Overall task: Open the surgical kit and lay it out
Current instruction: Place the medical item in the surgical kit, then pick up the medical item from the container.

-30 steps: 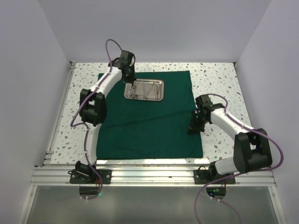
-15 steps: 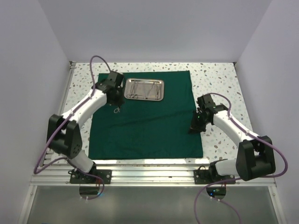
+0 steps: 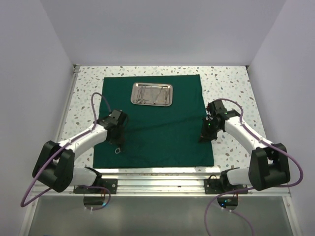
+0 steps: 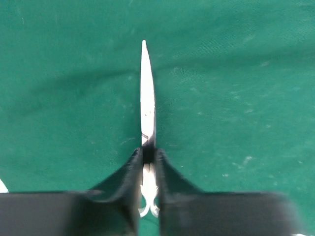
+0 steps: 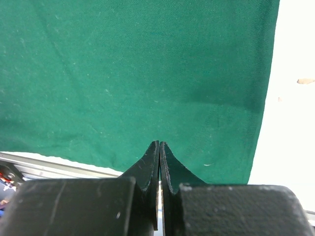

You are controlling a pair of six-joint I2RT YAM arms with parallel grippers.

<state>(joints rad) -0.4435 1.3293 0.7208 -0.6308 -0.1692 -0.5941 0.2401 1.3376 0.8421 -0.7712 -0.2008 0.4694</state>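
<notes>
Dark green cloth wrap (image 3: 157,132) is open, spread flat as a square sheet mid-table, with a few shallow creases. Small shiny steel tray (image 3: 152,84) sits on the cloth at its far edge, centred, with slim silver instruments (image 3: 145,98) inside, too small to tell apart. Scissors (image 4: 147,98) are closed, low over the cloth by its near-left corner, with the left gripper (image 4: 147,155) flanking the pivot.

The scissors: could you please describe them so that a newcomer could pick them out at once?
A dark green cloth lies on the speckled table. At its near left part, the slim silver scissors sit between the left claw's fingers, tip pointing away from it. They are the only instrument out on the cloth; the other instruments are in the steel tray at the far edge.
</notes>
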